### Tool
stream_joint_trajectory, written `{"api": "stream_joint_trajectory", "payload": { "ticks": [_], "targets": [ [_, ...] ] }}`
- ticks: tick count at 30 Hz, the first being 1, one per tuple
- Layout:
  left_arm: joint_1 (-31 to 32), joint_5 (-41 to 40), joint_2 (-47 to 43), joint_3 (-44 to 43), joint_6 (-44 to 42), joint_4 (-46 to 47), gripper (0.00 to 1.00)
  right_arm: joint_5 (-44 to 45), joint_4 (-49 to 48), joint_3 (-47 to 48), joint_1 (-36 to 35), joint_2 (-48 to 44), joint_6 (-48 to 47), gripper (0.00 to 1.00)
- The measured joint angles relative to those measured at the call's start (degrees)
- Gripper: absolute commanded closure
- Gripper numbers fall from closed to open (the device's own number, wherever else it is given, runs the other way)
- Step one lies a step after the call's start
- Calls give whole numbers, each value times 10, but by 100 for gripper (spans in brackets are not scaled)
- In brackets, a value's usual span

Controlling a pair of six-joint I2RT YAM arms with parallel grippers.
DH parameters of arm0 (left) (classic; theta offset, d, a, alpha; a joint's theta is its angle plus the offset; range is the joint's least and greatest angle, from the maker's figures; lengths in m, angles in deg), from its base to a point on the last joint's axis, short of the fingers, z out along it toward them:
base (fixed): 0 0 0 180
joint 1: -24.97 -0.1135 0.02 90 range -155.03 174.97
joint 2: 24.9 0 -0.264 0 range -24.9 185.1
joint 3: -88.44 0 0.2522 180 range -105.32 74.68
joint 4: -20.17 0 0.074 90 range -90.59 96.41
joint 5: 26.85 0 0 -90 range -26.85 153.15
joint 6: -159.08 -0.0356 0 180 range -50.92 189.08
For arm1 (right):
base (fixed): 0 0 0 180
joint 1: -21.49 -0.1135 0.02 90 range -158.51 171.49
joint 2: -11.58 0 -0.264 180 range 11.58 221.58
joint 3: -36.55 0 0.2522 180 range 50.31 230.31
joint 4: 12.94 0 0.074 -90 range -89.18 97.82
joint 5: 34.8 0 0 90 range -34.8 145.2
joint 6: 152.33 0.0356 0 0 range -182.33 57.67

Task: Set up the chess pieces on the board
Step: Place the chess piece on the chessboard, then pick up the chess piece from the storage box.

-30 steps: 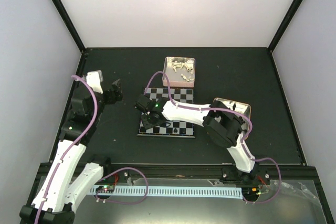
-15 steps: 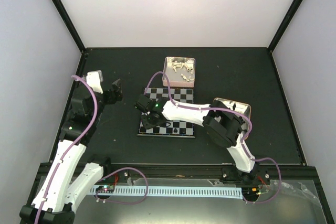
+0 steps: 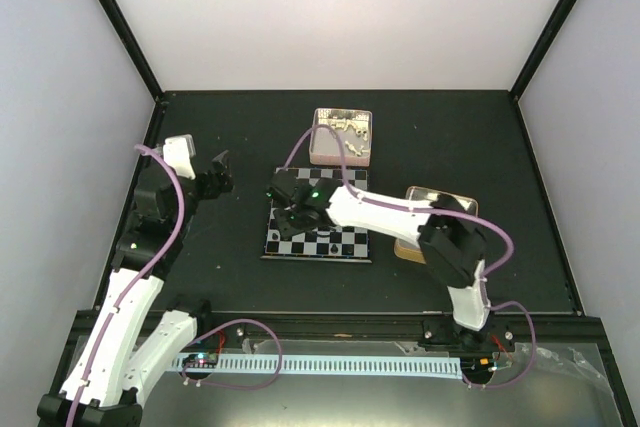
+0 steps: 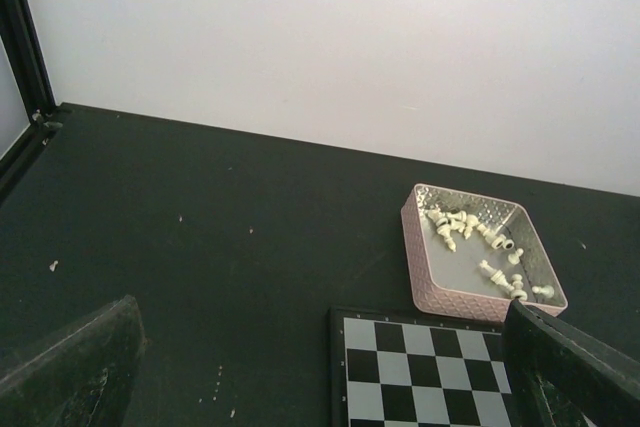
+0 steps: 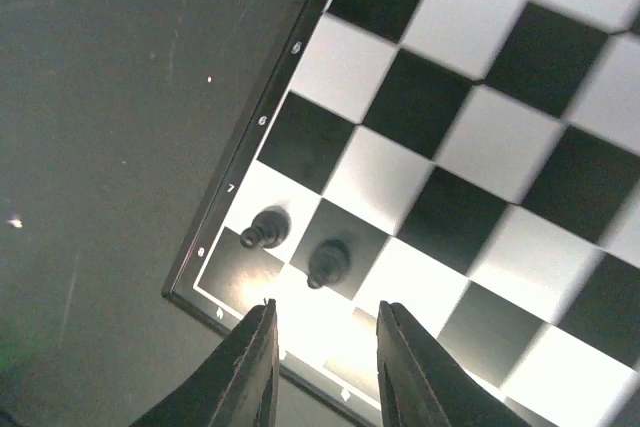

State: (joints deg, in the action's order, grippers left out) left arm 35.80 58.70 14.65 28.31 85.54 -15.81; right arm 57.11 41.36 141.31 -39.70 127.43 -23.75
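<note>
Pieces are sitting in two places. Two black pieces [image 5: 265, 227] are standing side by side in one corner of the board [image 5: 470, 147]. One is standing on a pale square and one on a dark square. They are near each other but not touching.

The right hand [image 5: 325, 367] is hanging just over that corner. Its two fingers [image 5: 245, 377] are standing apart with nothing between them, so it is released and holding nothing. One black piece is standing just in front of the gap. From above, the right arm is reaching across the board from the right side.

White pieces [image 4: 470, 232] are lying in a heap inside a pink tin [image 4: 415, 247]. Most of them are lying on their sides. The tin is sitting on the dark bench [image 4: 200, 227], just past the far edge of the board.

The left hand [image 4: 318, 307] is hanging over the bench, well to the left of the board. Its fingers are spread very wide and it is holding nothing. It is pointing toward the tin and the far edge of the board.

Another tin [image 3: 407, 249] is peeking out from under the right arm, beside the right edge of the board. I cannot tell what is lying in it.
</note>
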Motion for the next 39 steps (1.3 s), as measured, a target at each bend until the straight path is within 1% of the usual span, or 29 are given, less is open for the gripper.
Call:
{"api": "stream_joint_trajectory", "payload": {
  "ticks": [4, 7, 11, 13, 18, 20, 22, 24, 26, 29, 34, 39],
  "targets": [
    [0, 0, -2, 0, 0, 0, 1, 16, -12, -64, 19, -105, 5, 71],
    [0, 0, -2, 0, 0, 0, 1, 36, -20, -120, 63, -178, 8, 72],
    [0, 0, -2, 0, 0, 0, 1, 71, -23, -232, 159, -289, 13, 74],
    [0, 0, -2, 0, 0, 0, 1, 93, -23, -293, 218, -336, 17, 74],
    [0, 0, -1, 0, 0, 0, 1, 126, -20, -397, 334, -403, 20, 75],
    [0, 0, 0, 0, 0, 0, 1, 129, -22, -424, 373, -414, 15, 78],
    [-1, 0, 0, 0, 0, 0, 1, 127, -27, -442, 406, -413, 5, 83],
    [-3, 0, 0, 0, 0, 0, 1, 121, -34, -453, 433, -404, -6, 87],
    [-3, 0, 0, 0, 0, 0, 1, 110, -44, -461, 457, -389, -16, 89],
    [-4, 0, 0, 0, 0, 0, 1, 95, -56, -465, 480, -360, -30, 88],
    [-5, 0, 2, 0, 0, 0, 1, 73, -71, -466, 485, -331, -53, 82],
    [-7, 0, 3, 0, 0, 0, 1, 57, -80, -466, 485, -324, -68, 81]
  ]
}}
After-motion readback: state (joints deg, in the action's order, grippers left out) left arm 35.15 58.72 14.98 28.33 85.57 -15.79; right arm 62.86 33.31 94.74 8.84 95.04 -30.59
